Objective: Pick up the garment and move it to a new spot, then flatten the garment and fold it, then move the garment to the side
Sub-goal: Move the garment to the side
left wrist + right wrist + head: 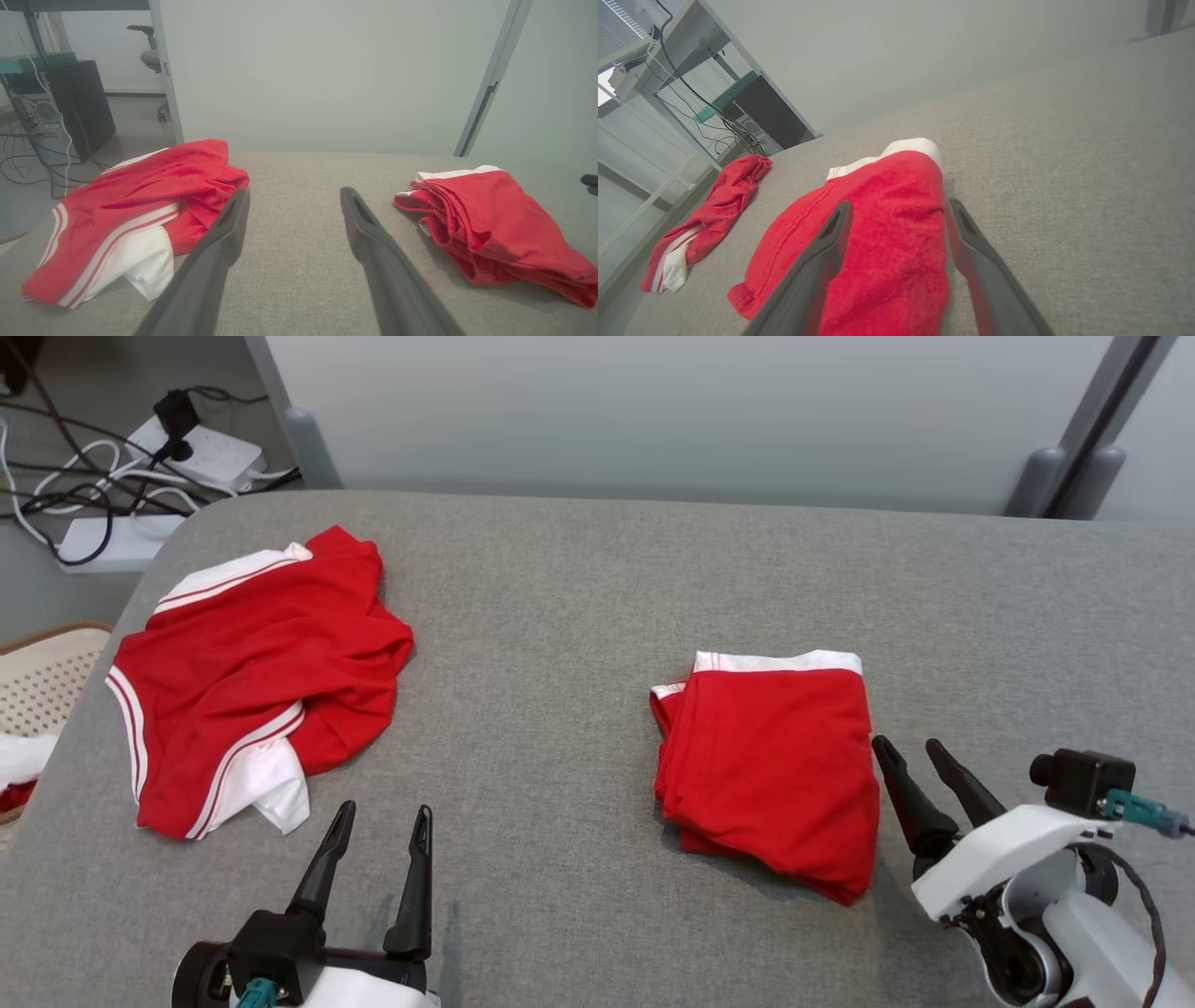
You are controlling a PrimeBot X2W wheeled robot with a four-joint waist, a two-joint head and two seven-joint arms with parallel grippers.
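A folded red garment [770, 765], with a white band along its far edge, lies on the grey fabric-covered bench [560, 597]. Taking twelve o'clock as the pale wall panel [653, 411], it sits at about four o'clock from the bench's middle. The right pincer [906, 743] hangs just beside the garment's four o'clock edge, its two dark fingers spread apart and holding nothing; whether a fingertip brushes the cloth cannot be told. Well apart from it, at about nine o'clock, a crumpled red-and-white garment [252, 681] lies in a loose heap near the bench's rounded corner. The left pincer [386, 808] hovers at seven o'clock, just short of that heap, its fingers also wide apart and empty. Beyond the ten o'clock corner, white power strips [201, 453] and tangled cables lie on the floor, and a woven basket [47, 677] stands at the nine o'clock side.
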